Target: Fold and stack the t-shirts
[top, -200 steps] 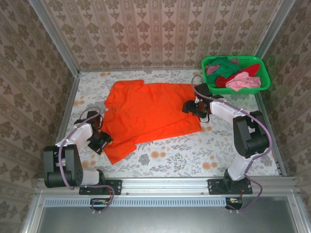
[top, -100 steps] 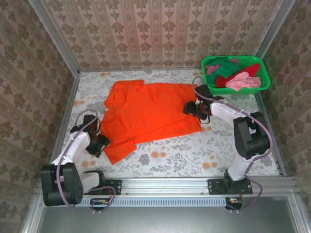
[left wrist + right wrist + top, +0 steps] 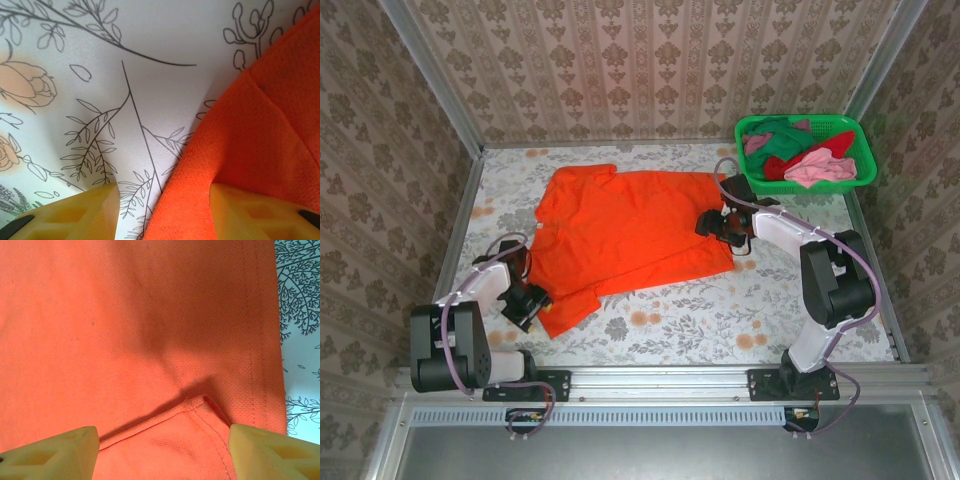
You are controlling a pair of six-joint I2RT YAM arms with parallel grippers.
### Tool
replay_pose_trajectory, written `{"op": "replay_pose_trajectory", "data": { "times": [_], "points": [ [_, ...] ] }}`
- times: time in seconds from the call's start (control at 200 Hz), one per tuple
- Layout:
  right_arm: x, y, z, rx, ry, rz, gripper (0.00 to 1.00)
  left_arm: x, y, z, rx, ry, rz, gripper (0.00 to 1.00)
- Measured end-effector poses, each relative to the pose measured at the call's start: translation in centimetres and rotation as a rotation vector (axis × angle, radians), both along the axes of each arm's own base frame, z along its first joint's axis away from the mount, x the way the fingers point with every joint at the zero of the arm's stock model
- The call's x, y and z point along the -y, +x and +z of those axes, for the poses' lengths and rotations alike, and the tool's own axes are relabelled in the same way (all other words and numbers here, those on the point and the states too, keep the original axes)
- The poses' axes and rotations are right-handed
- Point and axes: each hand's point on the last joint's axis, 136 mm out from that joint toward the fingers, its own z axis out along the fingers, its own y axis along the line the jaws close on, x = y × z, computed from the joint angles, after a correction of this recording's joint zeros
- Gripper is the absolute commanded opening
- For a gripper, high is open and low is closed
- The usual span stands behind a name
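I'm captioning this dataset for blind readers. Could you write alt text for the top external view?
An orange t-shirt lies spread on a flowered table, with the left gripper at its near-left corner and the right gripper at its right edge. A green basket of crumpled shirts sits far right.

No words, numbers, labels or brand marks can be read. The orange t-shirt (image 3: 630, 225) is plain cloth, and the table (image 3: 720, 320) and walls (image 3: 650, 70) carry only flower patterns.
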Motion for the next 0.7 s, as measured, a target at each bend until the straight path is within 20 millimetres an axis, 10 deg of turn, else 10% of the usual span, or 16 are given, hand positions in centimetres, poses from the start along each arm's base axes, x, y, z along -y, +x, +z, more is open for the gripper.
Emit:
{"op": "replay_pose_trajectory", "data": {
  "times": [0.41, 0.7],
  "points": [
    [0.0, 0.0, -0.1, -0.003, 0.006, -0.012, 0.70, -0.4, 1.9, 0.9, 0.088, 0.018, -0.003, 0.53],
    [0.0, -0.1, -0.1, -0.006, 0.005, -0.012, 0.70, -0.7, 2.4, -0.3, 0.022, 0.027, -0.015, 0.30]
  ]
}}
